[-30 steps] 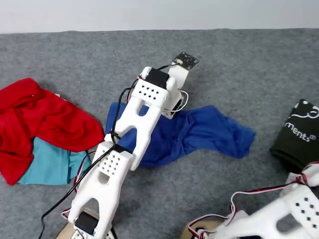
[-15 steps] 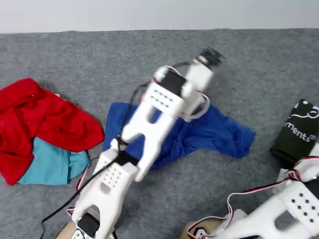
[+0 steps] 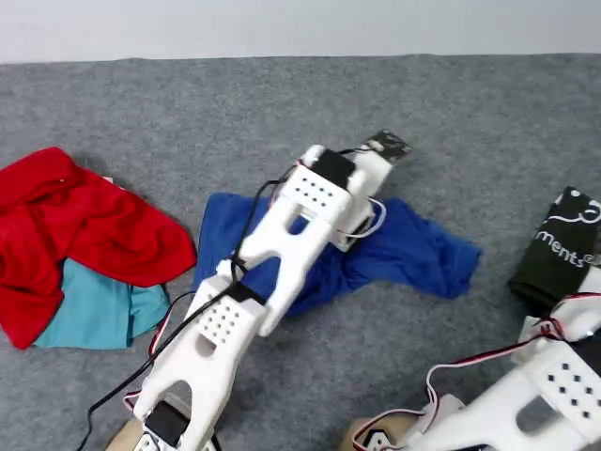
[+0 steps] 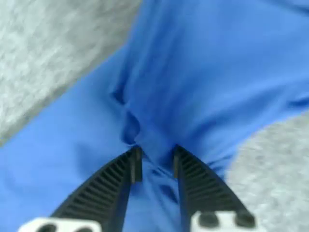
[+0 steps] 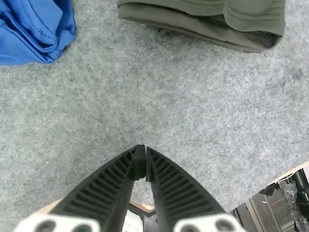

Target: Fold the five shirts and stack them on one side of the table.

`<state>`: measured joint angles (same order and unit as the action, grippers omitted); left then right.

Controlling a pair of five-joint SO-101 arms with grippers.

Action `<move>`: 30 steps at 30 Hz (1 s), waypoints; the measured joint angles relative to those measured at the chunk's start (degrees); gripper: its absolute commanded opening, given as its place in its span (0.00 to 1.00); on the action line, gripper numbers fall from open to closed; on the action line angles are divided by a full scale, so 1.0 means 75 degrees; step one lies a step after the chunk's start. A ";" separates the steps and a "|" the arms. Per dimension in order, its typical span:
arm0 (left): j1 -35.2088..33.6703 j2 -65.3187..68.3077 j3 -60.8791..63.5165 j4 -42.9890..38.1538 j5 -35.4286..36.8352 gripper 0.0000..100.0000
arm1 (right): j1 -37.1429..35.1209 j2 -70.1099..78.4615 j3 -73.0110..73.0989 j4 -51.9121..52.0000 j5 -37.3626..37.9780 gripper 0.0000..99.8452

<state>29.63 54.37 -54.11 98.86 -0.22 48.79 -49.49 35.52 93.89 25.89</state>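
A: Where does the blue shirt lie?
B: Mid-table, crumpled, with one sleeve trailing toward the right side of the grey table.

A: And the left gripper?
B: Down on the shirt's middle, with its fingers partly open and a ridge of blue cloth between them, not yet gripped. Seen from above, the left arm stretches across the shirt and covers part of it.

A: The right gripper?
B: Its fingers are pressed together on nothing, above bare grey surface. The end of the blue sleeve lies near it on one side and a folded black shirt near it on the other.

A: The rest of the laundry?
B: A red shirt sits heaped at the left edge, overlapping a teal shirt — both loose, and well apart from the black one at the far right edge. The right arm rises from the near right corner, just beside that black shirt.
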 measured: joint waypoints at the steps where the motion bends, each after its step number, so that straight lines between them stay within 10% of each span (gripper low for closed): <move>1: -0.0094 0.0047 0.0000 0.0000 0.0000 0.12 | 0.0000 0.0000 0.0000 0.0000 0.0000 0.01; 30: 0.0504 -0.1664 -0.0012 0.0012 0.0129 0.09 | 0.0000 0.0000 0.0000 0.0000 0.0000 0.01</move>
<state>33.41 41.89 -54.20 98.95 0.75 48.79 -49.49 35.52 93.89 25.89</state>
